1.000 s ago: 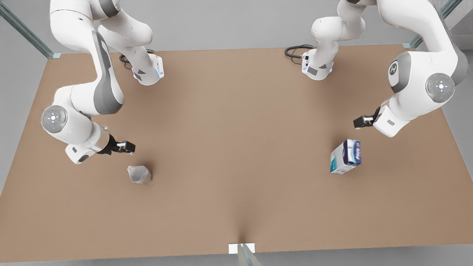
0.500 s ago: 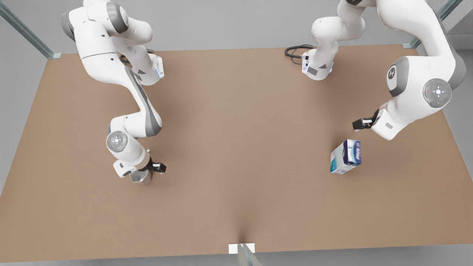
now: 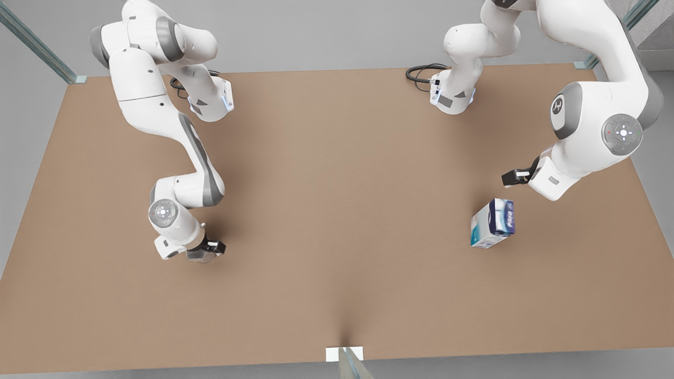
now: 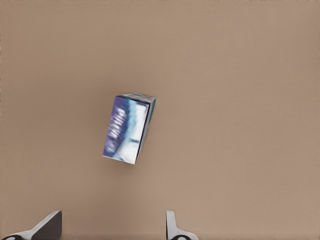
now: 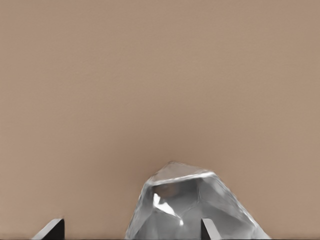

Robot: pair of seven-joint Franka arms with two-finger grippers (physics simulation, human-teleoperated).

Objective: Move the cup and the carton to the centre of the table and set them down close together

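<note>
right gripper (image 3: pixel 210 248) low over the cup (image 5: pixel 192 207), jaws apart (not clamped); left gripper (image 3: pixel 509 178) near the carton (image 3: pixel 493 222), jaws apart too

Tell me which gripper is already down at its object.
The right gripper, at the front view's left: it is down over the cup, one finger left of it, the other over it. The left gripper hovers apart from the carton.

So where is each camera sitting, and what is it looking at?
Front view: high off the arms, looking down on the table, both white arms, the carton.
Left wrist view: on the left gripper, looking down at the carton; its open fingertips show.
Right wrist view: on the right gripper, close over the cup; one fingertip is left of it, the other over it.
Shared: front and left wrist views show the carton.
</note>
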